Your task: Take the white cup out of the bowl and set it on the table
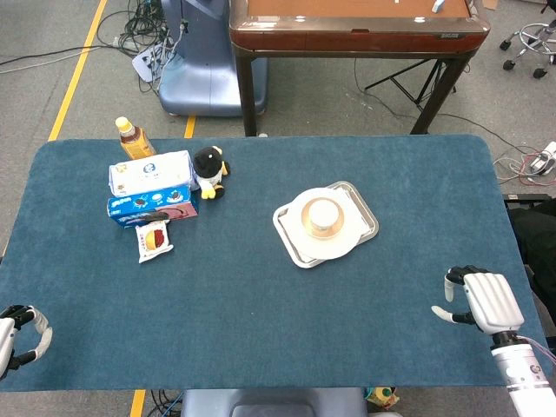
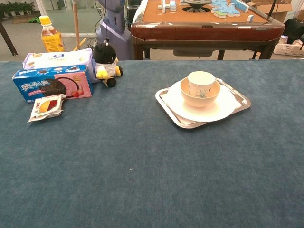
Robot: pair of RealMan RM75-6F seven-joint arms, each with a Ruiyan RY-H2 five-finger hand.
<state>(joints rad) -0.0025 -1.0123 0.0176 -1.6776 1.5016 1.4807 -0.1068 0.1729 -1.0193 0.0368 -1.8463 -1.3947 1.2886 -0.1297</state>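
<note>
- Head view: table [image 1: 261,330] covered in blue, short-pile felt with rounded corners.
- White cup [image 1: 323,214], round from above, sits upright inside a tan ceramic bowl [image 1: 306,228]; the bowl rests on a round white plate [image 1: 334,249], the plate on a rounded-square metal tray [image 1: 368,217], right of table centre.
- At 10 o'clock from the tray: plush penguin [image 1: 209,171], a white tissue pack [image 1: 149,172] touching a blue cookie box [image 1: 152,207], a crinkled snack packet [image 1: 155,240] just below them, and an amber drink bottle [image 1: 134,138] at the far edge.
- Left hand [image 1: 19,337] at the 8 o'clock corner, fingers curled, holding nothing; only partly in frame.
- Right hand [image 1: 479,297] at the 4 o'clock corner, glossy white shell, dark fingers bent above the felt and slightly apart, holding nothing.
- Chest view: white cup [image 2: 201,83] is a tapered cylinder with a faint print, standing in the glazed bowl [image 2: 200,97], its rim above the bowl's.
- Plate [image 2: 213,111] smooth; tray [image 2: 243,100] shiny steel with a raised lip.
- Plush penguin [image 2: 106,64] at 10 o'clock from the tray, beside the cardboard cookie box [image 2: 52,84].
- Neither hand shows in this view.
</note>
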